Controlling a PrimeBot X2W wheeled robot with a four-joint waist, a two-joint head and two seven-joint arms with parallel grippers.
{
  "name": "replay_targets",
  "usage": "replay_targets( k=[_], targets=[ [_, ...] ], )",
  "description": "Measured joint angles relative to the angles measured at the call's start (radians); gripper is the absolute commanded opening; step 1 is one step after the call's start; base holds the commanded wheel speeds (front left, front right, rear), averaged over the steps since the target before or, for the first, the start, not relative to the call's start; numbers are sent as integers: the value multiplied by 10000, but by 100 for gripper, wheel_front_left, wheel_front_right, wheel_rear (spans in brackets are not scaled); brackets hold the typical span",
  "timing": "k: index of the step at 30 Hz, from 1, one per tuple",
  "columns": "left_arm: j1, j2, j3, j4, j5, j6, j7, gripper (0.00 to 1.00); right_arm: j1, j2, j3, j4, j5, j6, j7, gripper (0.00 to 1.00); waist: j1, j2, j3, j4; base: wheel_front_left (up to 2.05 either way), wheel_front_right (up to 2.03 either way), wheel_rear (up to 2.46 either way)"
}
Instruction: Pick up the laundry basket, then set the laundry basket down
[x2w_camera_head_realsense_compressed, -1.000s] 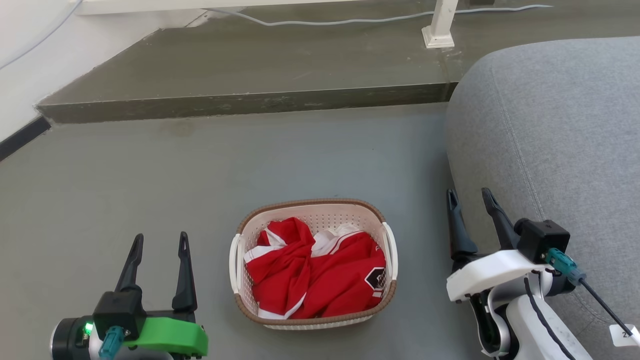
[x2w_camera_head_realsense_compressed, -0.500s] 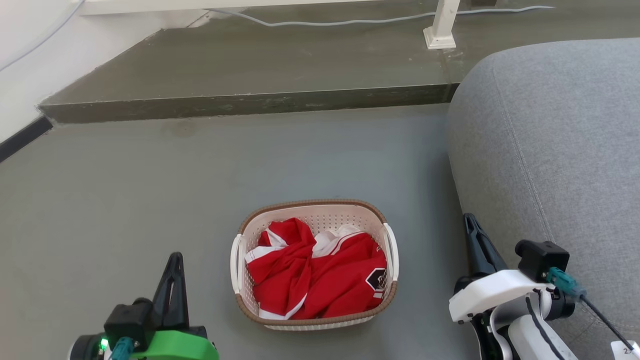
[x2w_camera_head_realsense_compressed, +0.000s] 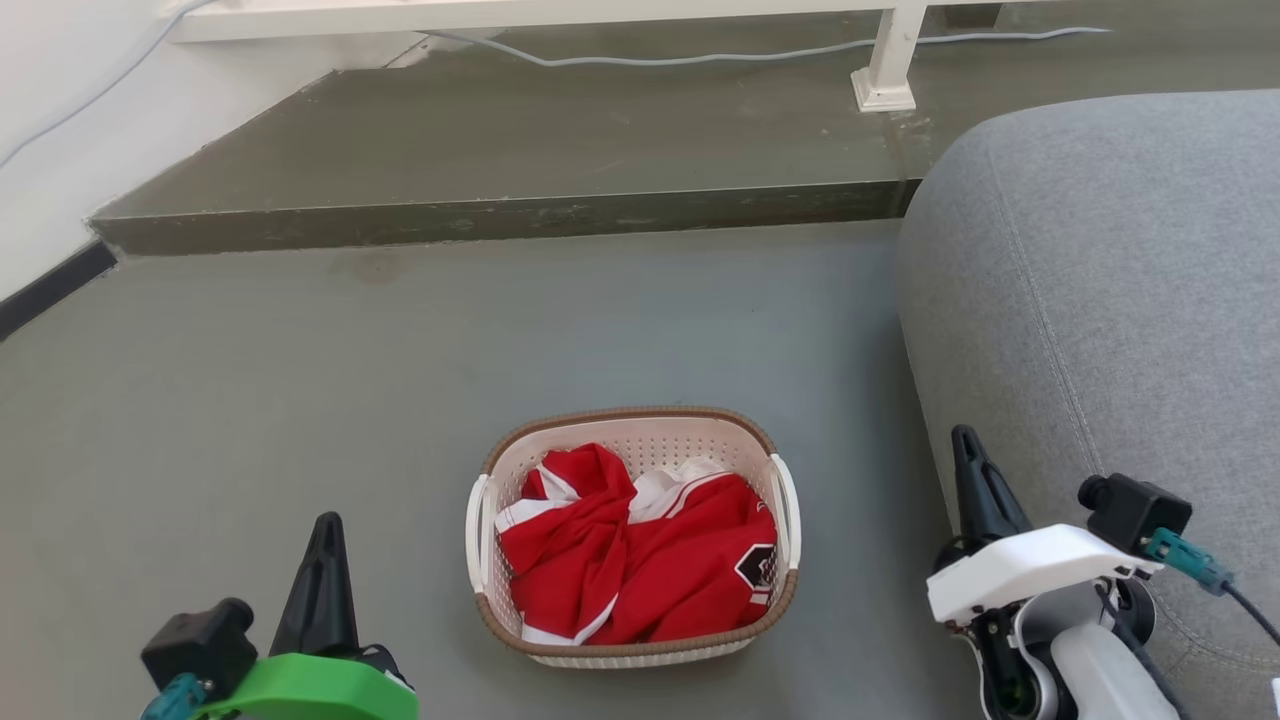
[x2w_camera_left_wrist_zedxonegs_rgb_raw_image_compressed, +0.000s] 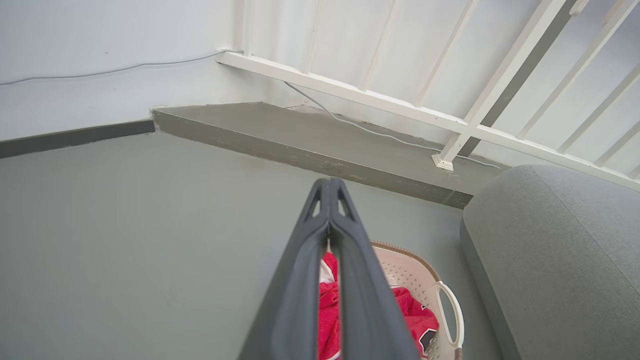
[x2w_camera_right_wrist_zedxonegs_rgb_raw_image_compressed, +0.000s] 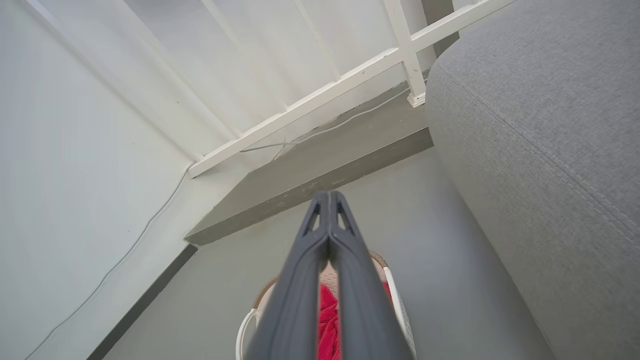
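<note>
Laundry basket (x2w_camera_head_realsense_compressed: 628, 411) holding red garment (x2w_camera_head_realsense_compressed: 640, 560), left gripper (x2w_camera_head_realsense_compressed: 326, 522) at its 9 o'clock, right gripper (x2w_camera_head_realsense_compressed: 966, 440) at 3 o'clock, both clenched, holding nothing

Grey sofa (x2w_camera_head_realsense_compressed: 1100, 280) just right of the right gripper (x2w_camera_head_realsense_compressed: 968, 450), running on well ahead of it. Red-and-white garment (x2w_camera_head_realsense_compressed: 620, 550) bunched up between the right gripper and the left gripper (x2w_camera_head_realsense_compressed: 325, 530), black patch on its right-gripper side. Grey floor (x2w_camera_head_realsense_compressed: 400, 380) under and ahead of both. Raised dark step (x2w_camera_head_realsense_compressed: 560, 130) well ahead of both grippers. White railing post (x2w_camera_head_realsense_compressed: 885, 60) stands on it, ahead of the right gripper; grey cable (x2w_camera_head_realsense_compressed: 700, 55) trails along the step past it. White wall (x2w_camera_head_realsense_compressed: 60, 150) and dark baseboard (x2w_camera_head_realsense_compressed: 50, 290) ahead-left of the left gripper.
</note>
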Motion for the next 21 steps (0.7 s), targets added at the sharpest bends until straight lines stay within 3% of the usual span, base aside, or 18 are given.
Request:
replay_targets(
  k=[21],
  targets=[
    [-101, 94, 449, 355, -3124, -359, 662, 0, 0, -105, -761, -36, 2755, 439, 669, 0, 0, 0, -210, 84, 0, 0, 0]
  ],
)
